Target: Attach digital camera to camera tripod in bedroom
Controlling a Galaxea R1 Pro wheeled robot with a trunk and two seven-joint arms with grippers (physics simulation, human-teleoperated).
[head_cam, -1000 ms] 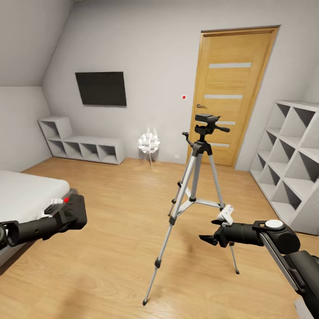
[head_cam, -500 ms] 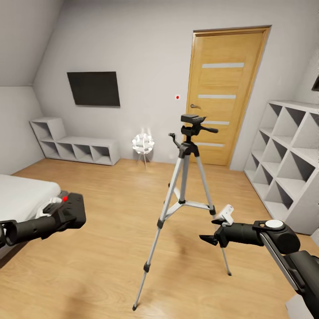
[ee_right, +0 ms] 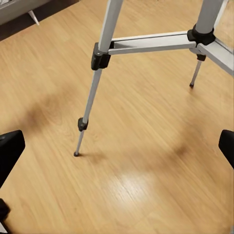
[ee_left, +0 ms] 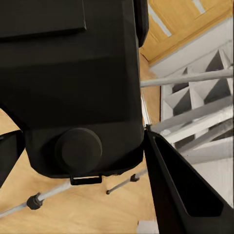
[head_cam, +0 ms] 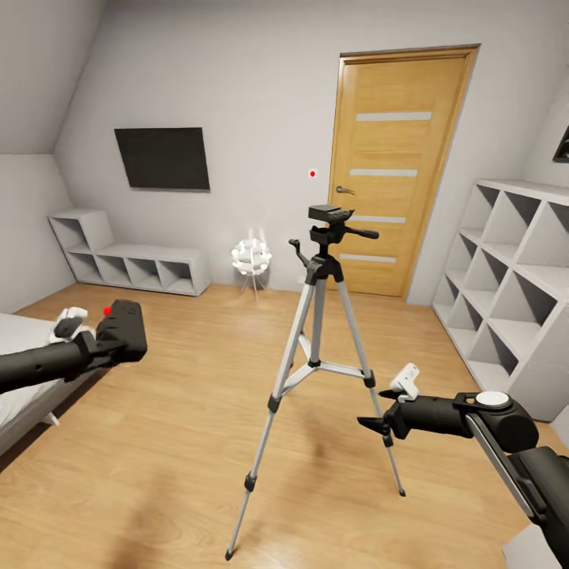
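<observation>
Bedroom w/ wood door (head_cam: pixel 399 170) behind; camera tripod (head_cam: pixel 320 316) stands mid-floor, legs spread, black head plate bare at top. Left gripper (head_cam: pixel 118 336) clenched on the digital camera (head_cam: pixel 122 332), red button up, held low & well left of the tripod head. Right gripper (head_cam: pixel 371 427) released, fingertips apart at the frame edges in the wrist view, near a tripod leg. To do it well: lift camera above head plate, keep base level, centre over plate, lower straight down; right arm shouldn't bump legs. No brand or writing legible
</observation>
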